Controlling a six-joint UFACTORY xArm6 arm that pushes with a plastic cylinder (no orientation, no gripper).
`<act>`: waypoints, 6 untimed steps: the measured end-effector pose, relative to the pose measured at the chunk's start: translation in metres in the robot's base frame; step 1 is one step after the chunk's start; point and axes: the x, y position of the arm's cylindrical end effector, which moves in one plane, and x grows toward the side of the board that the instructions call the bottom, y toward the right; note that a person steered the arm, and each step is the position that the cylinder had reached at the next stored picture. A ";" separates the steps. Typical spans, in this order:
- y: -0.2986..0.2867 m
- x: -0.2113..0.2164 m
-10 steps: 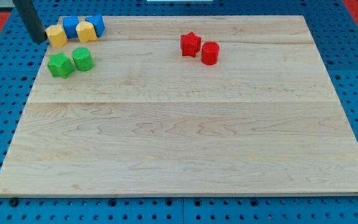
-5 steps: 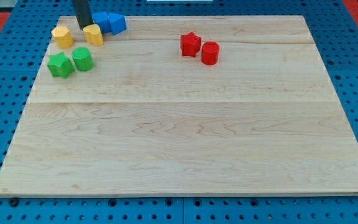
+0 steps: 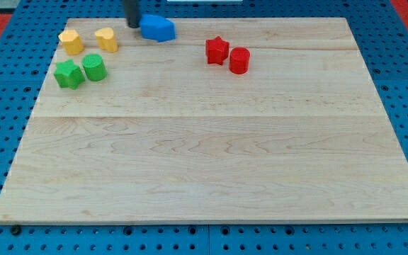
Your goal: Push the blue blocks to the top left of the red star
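My tip (image 3: 133,26), a plain dark rod with no claw to open or close, touches the nine o'clock side of the blue blocks (image 3: 157,28), which sit together on the pale wooden worktop (image 3: 204,163), at ten o'clock from the red star block (image 3: 217,50).

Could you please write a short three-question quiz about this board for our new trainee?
1. True or false: my tip sits at the view's left of the blue blocks.
2. Which block lies nearest the red star? A) green star B) red cylinder C) yellow block
3. Fill in: the two yellow blocks lie toward the view's ____ of the green ones.

Key: 1 true. 2 B, the red cylinder. 3 top; yellow blocks, green ones.
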 end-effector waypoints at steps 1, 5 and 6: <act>0.065 0.000; 0.059 0.004; 0.029 0.019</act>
